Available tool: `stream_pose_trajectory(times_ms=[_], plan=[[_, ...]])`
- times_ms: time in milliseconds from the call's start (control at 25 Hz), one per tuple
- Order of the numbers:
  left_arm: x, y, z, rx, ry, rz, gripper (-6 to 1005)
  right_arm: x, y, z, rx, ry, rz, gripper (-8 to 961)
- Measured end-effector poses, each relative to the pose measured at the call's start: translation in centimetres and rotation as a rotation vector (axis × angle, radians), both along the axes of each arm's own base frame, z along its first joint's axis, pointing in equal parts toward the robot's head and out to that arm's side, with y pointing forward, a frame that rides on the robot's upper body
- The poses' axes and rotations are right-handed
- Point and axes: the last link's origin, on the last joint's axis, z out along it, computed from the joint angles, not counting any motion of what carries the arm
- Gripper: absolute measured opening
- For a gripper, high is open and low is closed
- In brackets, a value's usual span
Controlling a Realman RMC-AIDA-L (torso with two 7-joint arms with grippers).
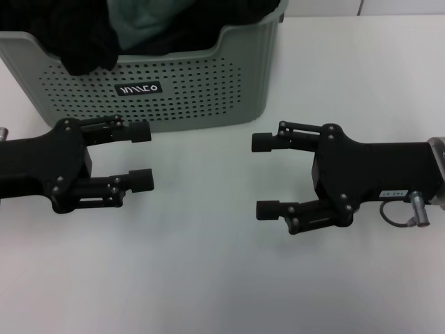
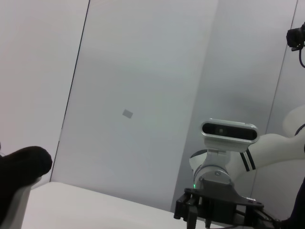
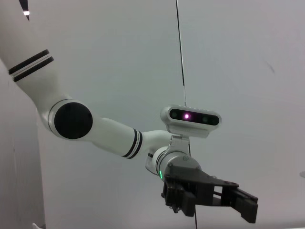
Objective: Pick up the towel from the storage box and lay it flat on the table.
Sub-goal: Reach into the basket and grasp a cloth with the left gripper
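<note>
The storage box [image 1: 208,90], a pale sage-green holed basket with a black label, stands on the white table [image 1: 208,278] at the back left. The teal-green towel [image 1: 142,21] shows inside it, partly buried among black cloths [image 1: 83,42]. My left gripper [image 1: 142,154] is open and empty, well above the table just in front of the box. My right gripper [image 1: 263,175] is open and empty, facing the left one across a gap. The right wrist view shows the left gripper [image 3: 248,207] farther off.
Black cloths hang over the box's left rim; one shows in the left wrist view [image 2: 21,167]. The right arm's wrist and camera [image 2: 228,131] show in the left wrist view. White table stretches in front of and to the right of the box.
</note>
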Motion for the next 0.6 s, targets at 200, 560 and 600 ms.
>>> stream_pose_trajectory(times_ms=[200, 560, 600], plan=[[-0.3, -0.5, -0.1, 0.045, -0.007, -0.022, 750, -0.4, 0.6, 0.3, 0.041, 0.019, 0.010, 861], [-1.0, -1.7, 0.4, 0.096, -0.048, -0.020, 746, -0.8, 0.6, 0.2, 0.047, 0.029, 0.021, 861], [-1.1, -1.8, 0.3, 0.098, -0.050, -0.018, 746, -0.8, 0.6, 0.1, 0.045, 0.031, 0.020, 861]])
